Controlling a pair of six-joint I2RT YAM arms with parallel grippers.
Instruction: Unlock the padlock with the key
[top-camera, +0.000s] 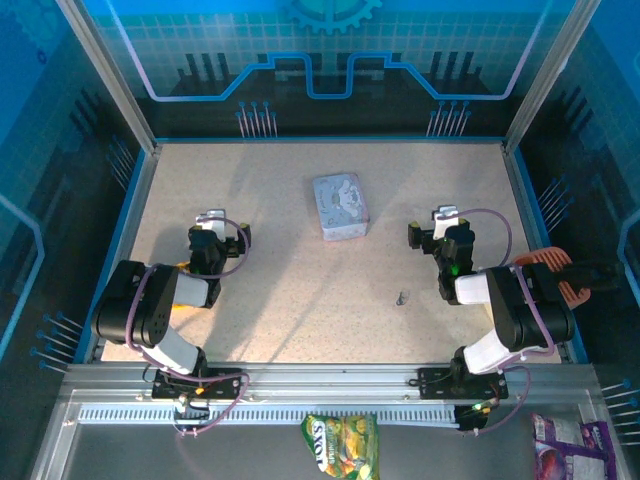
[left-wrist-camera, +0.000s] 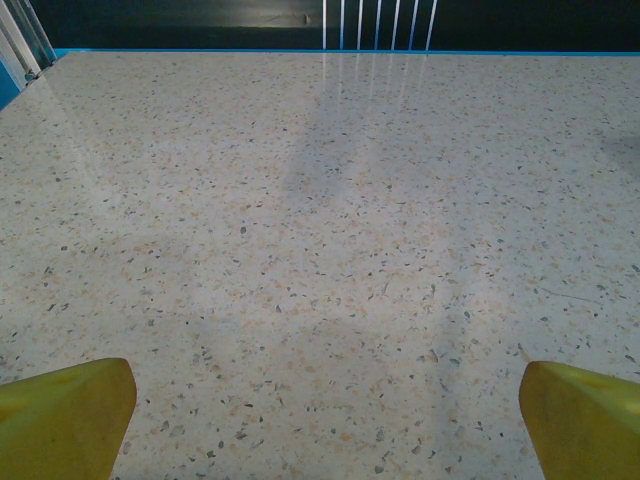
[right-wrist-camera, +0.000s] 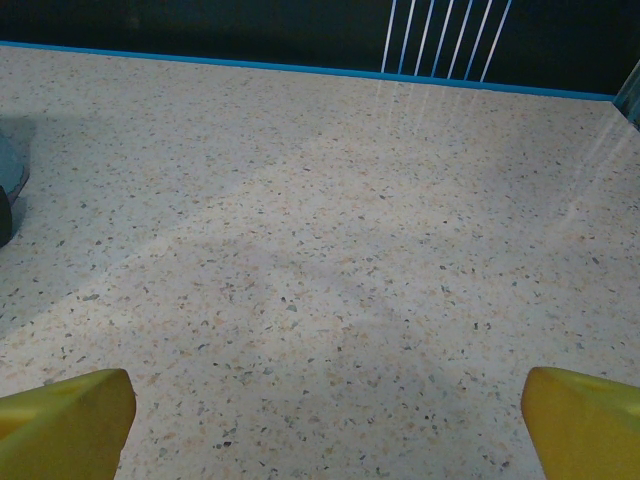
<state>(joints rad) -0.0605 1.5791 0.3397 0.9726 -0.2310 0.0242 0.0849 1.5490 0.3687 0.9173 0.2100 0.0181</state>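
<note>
1. Left hand (top-camera: 212, 222): fully open and holding nothing. In the left wrist view, its two yellow fingertips (left-wrist-camera: 65, 415) sit at the bottom corners, with bare speckled table (left-wrist-camera: 320, 250) between them.

2. Right hand (top-camera: 445, 218): fully open and holding nothing. In the right wrist view, I see the same wide gap between its yellow fingertips (right-wrist-camera: 62, 420), and only table surface lies in it.

3. Padlock (top-camera: 401, 297): a tiny dark item lying on the table. It is on the near side of the right hand and a little to that hand's left, apart from both hands. At this size I cannot make out the shackle, nor tell any key apart from the lock.

4. Grey tin (top-camera: 340, 206): a rectangular box lying flat towards the far middle of the table, well apart from the padlock. Its lid carries a pale printed picture. I cannot read any lettering on it.

5. Items below the table's near rail:
- A green and yellow snack bag (top-camera: 341, 446) with white lettering. The brand is too blurred for me to read reliably.
- A purple packet (top-camera: 565, 445) at the right. Its white print is not legible.
</note>
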